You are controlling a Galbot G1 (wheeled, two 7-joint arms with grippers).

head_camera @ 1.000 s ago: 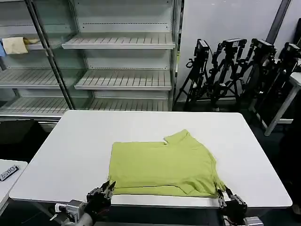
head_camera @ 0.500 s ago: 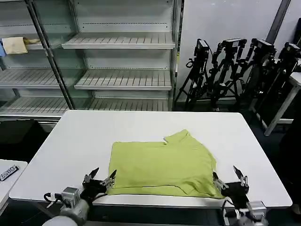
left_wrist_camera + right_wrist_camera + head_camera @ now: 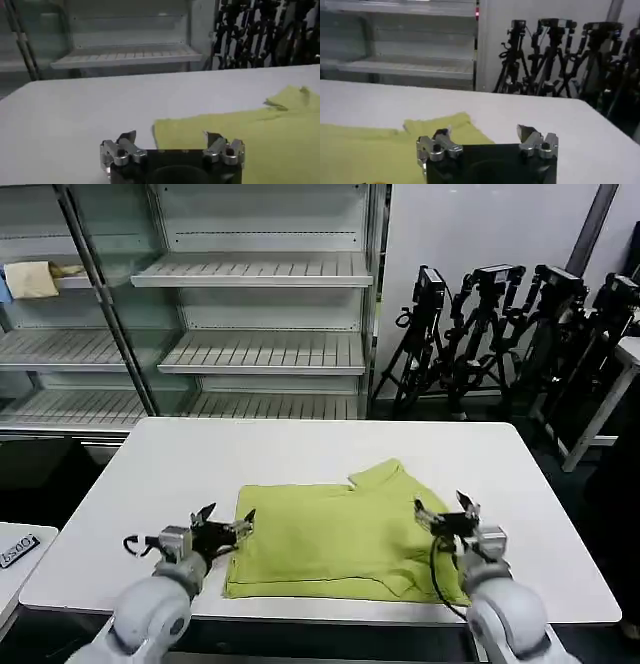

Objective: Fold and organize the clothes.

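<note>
The lime yellow-green T-shirt (image 3: 345,536) lies folded into a rough rectangle on the white table (image 3: 300,449), with a collar or sleeve flap sticking up at its far right corner. My left gripper (image 3: 224,522) hovers open at the shirt's left edge, and its wrist view shows the shirt (image 3: 240,135) just beyond the left gripper (image 3: 169,136). My right gripper (image 3: 442,512) hovers open over the shirt's right side. In the right wrist view the right gripper (image 3: 482,132) has nothing between its fingers and the shirt (image 3: 375,145) lies under and beside it.
Metal shelving (image 3: 250,274) stands behind the table, with a beige cloth (image 3: 32,278) on a left shelf. Black tripods (image 3: 500,324) stand at the back right. A small white table (image 3: 15,554) with a label sits at the near left.
Both grippers have risen from the table's near edge and moved forward: the left to the shirt's left edge, the right over its right side. The shirt has not moved.
</note>
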